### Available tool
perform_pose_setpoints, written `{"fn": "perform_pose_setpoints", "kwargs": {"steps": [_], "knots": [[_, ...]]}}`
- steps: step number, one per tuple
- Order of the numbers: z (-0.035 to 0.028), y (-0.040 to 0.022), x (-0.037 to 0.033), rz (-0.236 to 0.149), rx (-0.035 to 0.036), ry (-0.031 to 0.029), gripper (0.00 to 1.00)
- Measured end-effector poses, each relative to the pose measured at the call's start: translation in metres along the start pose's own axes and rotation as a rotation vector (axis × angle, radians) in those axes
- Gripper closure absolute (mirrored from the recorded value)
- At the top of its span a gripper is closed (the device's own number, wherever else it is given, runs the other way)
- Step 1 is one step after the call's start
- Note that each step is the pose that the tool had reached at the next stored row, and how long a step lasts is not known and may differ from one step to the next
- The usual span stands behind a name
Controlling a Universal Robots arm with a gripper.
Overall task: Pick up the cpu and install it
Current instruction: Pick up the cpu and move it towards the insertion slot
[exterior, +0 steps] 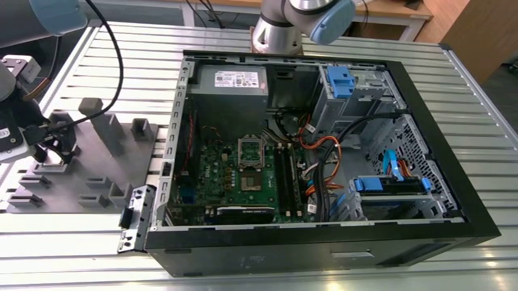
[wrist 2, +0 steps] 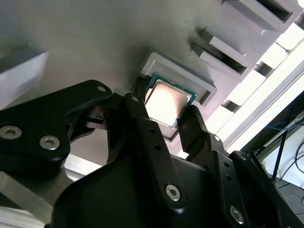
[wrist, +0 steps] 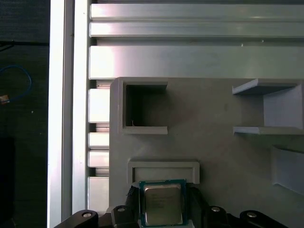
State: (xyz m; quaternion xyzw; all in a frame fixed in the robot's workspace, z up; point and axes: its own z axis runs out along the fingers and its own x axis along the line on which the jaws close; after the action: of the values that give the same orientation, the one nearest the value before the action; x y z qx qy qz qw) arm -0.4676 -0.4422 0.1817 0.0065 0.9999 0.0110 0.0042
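Cannot see the lower edge of the cpu [wrist 2: 167, 100] in the second wrist view: covered by fingers [wrist 2: 142, 127] of the gripper [wrist 2: 164, 111], as also the near side of the grey pocket [wrist 2: 183, 71]. In the first wrist view, cannot see the gripper's body, cut off by the picture's edge. In the exterior view, cannot make out the cpu near the grey holder plate's [exterior: 85, 160] edge on the exterior view's left: too small, behind the gripper [exterior: 50, 151].

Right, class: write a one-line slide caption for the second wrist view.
Gripper grips the cpu by two opposite edges at its grey holder.
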Motion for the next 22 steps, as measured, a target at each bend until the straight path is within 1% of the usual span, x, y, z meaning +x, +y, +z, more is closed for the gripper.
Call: {"fn": "perform_pose_setpoints", "kwargs": {"steps": [12,14,15,22], "knots": [[0.0008,0.0,0.0,0.0,0.0,0.0,0.46],[0.0008,0.0,0.0,0.0,0.0001,0.0001,0.47],[0.0008,0.0,0.0,0.0,0.0,0.0001,0.53],[0.001,0.0,0.0,0.0,0.0,0.0001,0.53]]}}
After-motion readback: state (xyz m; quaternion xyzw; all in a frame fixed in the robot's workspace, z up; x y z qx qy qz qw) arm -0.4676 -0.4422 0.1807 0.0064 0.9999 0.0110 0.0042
